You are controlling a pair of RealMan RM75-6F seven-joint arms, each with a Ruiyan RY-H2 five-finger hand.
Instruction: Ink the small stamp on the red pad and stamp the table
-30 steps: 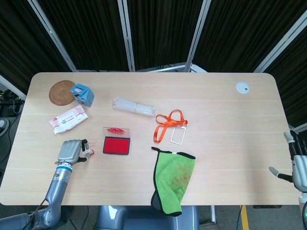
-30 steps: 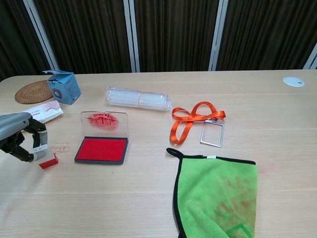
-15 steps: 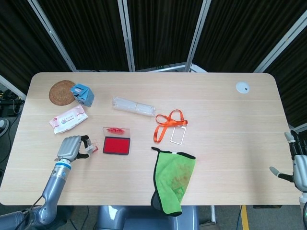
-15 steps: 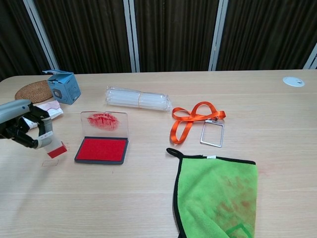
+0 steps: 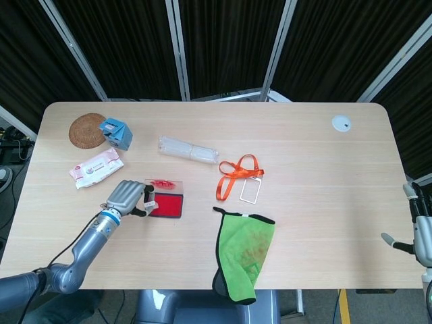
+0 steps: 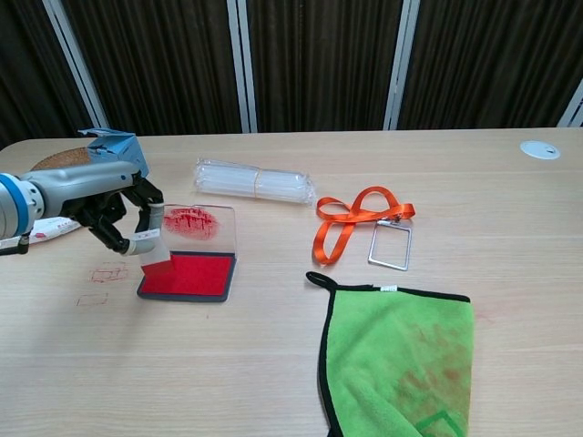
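My left hand [image 5: 127, 196] [image 6: 114, 208] holds the small stamp [image 6: 149, 248] [image 5: 149, 200], a white body with a red base, upright over the left end of the red ink pad [image 6: 191, 275] [image 5: 167, 206]. The stamp's base looks at or just above the pad surface; I cannot tell if it touches. The pad's clear lid [image 6: 193, 225] stands open at the back, smeared red. Two faint red stamp marks [image 6: 102, 282] lie on the table left of the pad. My right hand [image 5: 420, 229] shows only at the far right edge of the head view, fingers apart, holding nothing.
A blue box [image 5: 115, 131] and woven coaster [image 5: 86, 129] sit at the back left, with a wipes packet [image 5: 96, 167] nearer. A clear plastic roll [image 6: 253, 180], an orange lanyard with badge holder [image 6: 364, 222], a green cloth [image 6: 401, 355] over the front edge and a white disc [image 5: 341, 123] lie further right.
My left hand has lifted the stamp off the table and carried it right, from the bare table with the stamp marks to over the ink pad. The right hand barely moved.
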